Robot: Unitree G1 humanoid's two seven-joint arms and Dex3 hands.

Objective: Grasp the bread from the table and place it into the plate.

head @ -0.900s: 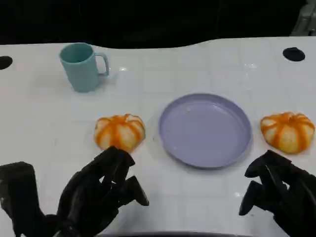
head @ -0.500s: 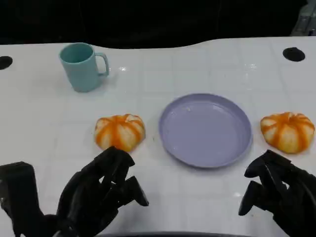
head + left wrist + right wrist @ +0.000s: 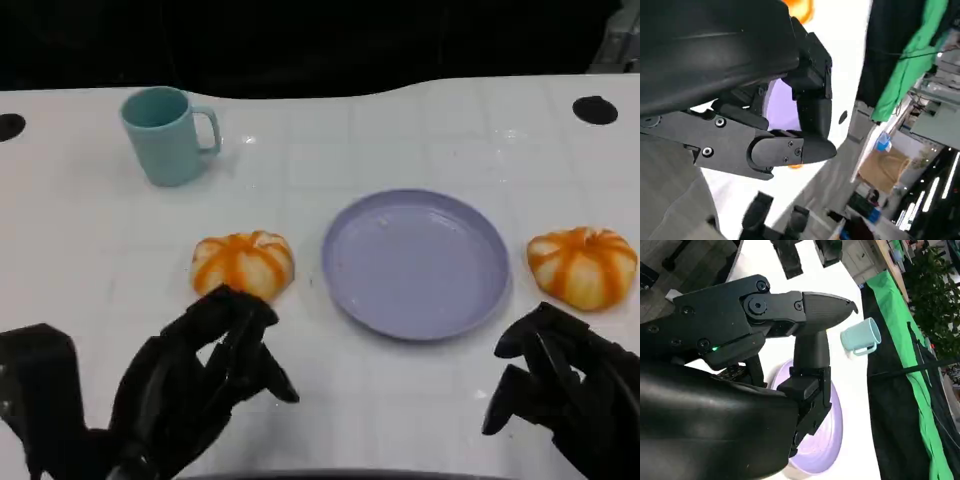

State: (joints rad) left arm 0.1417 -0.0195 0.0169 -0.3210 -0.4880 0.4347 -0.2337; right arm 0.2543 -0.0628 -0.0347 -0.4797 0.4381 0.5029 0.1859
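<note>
The table (image 3: 420, 130) is white w/ a faint grid of square lines; its far edge is wavy and behind it the room is black in the head view. Two black round holes sit in the top, one (image 3: 595, 110) at abt 2 o'clock and one (image 3: 10, 126) at abt 10 o'clock. The wrist views show more of the room: a green cloth (image 3: 900, 335) hanging over black fabric, grey floor, shelves and ceiling lights, all blurred.

The purple plate (image 3: 417, 264) lies near the centre. One orange-striped bread (image 3: 243, 267) lies at 9 o'clock of the plate, just beside its rim but apart. A second bread (image 3: 582, 266) lies at 3 o'clock of the plate, also apart from it. A teal mug (image 3: 165, 135) stands upright at abt 10 o'clock, handle to the right.

The left hand (image 3: 205, 375) is at abt 7 o'clock, fingers apart, holding nothing, fingertips (image 3: 245, 305) toward the near side of the first bread; contact cannot be told. The right hand (image 3: 560, 400) is at abt 5 o'clock, fingers bent but spread, holding nothing, near the second bread and apart from it.
</note>
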